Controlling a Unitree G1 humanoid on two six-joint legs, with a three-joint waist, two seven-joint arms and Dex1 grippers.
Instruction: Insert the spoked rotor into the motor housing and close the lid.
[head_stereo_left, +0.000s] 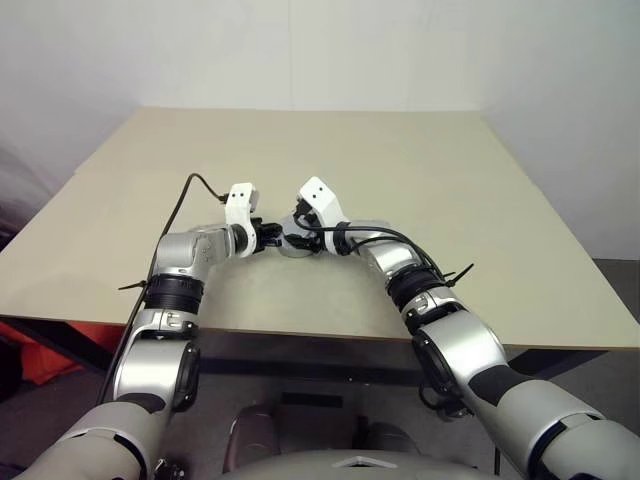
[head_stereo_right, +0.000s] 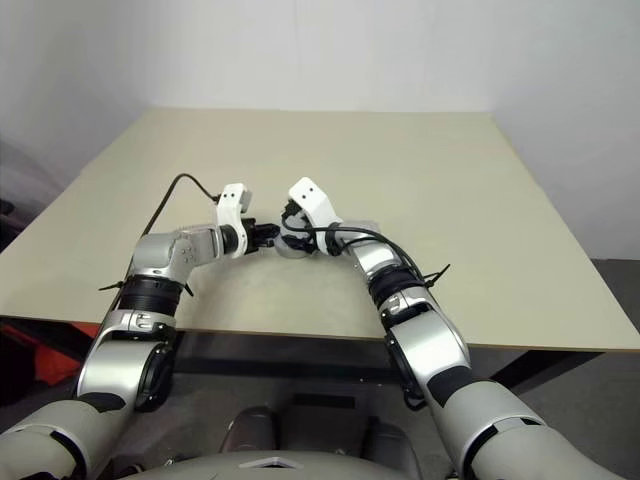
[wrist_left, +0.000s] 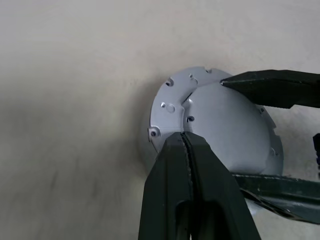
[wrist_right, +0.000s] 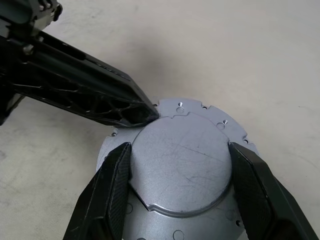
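Left tool (wrist_left: 186, 142): my fingers are pressing together with nothing between them, the tip resting on the rim of the housing (wrist_right: 182, 172).
Right tool (wrist_right: 180, 172): my jaws are standing wide, one finger on each side of the raised round face, clamped on the housing as far as I can judge.
Housing: it is sitting on the desk (head_stereo_left: 420, 180) between my two tools, near the front edge, its flat round face turned up.
Key relation: the housing is lying straight ahead of my right tool, and my left tool is coming at its edge from the other side; the right is the one placed to hold it.
Surface: pale silvery metal, faintly scratched, a stepped disc with small holes and notches around the flange.
Rotor: I cannot tell where it is.
Desk: beige, matte, smooth.
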